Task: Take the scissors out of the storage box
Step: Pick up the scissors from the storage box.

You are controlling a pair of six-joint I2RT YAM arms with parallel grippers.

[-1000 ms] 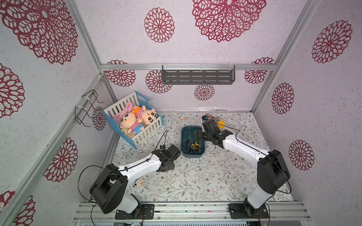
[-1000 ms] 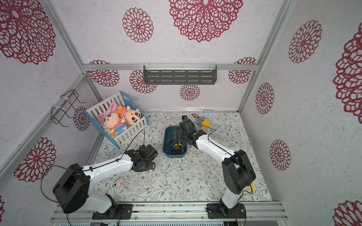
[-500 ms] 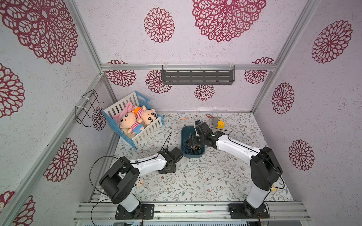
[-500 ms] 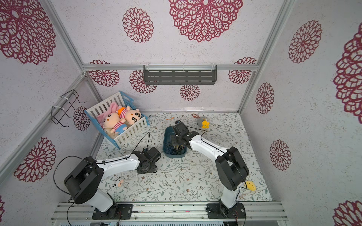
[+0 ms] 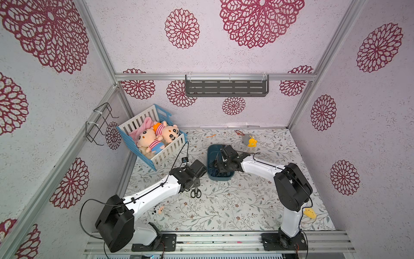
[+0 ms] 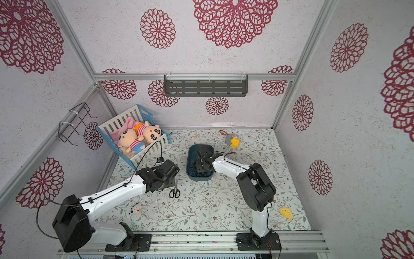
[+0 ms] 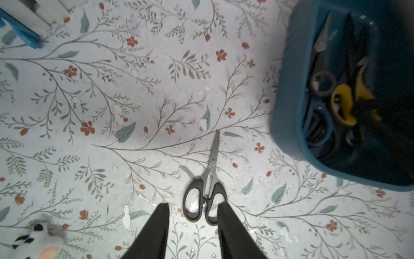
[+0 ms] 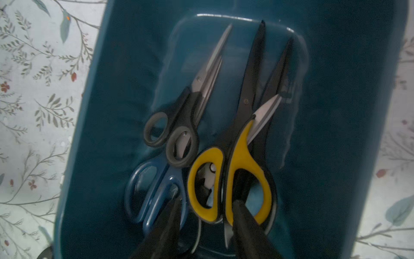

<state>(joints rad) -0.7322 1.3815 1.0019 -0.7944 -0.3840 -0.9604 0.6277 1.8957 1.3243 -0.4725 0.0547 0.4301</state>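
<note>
The dark teal storage box (image 5: 210,150) (image 6: 190,157) stands mid-table. In it lie several scissors: a yellow-and-black pair (image 8: 242,157), a blue-handled pair (image 8: 154,192) and a black-handled pair (image 8: 179,125). My right gripper (image 8: 206,205) (image 5: 218,166) is down inside the box. Its jaws straddle the smaller yellow handle loop, one finger inside the larger loop, with a narrow gap at the other finger. One black-handled pair of scissors (image 7: 205,197) (image 5: 195,192) lies flat on the mat outside the box. My left gripper (image 7: 193,208) (image 6: 170,181) hangs open just over its handles.
A white-and-blue slatted crate (image 5: 156,157) with plush dolls stands at the back left. A grey-and-yellow toy (image 5: 249,141) lies behind the box. A small plush (image 5: 160,209) lies by the left arm and a yellow toy (image 5: 310,213) by the right base.
My left jaws have opened and the black-handled scissors now lie free on the mat. My right gripper has moved down into the box and its jaws have narrowed around the yellow handle.
</note>
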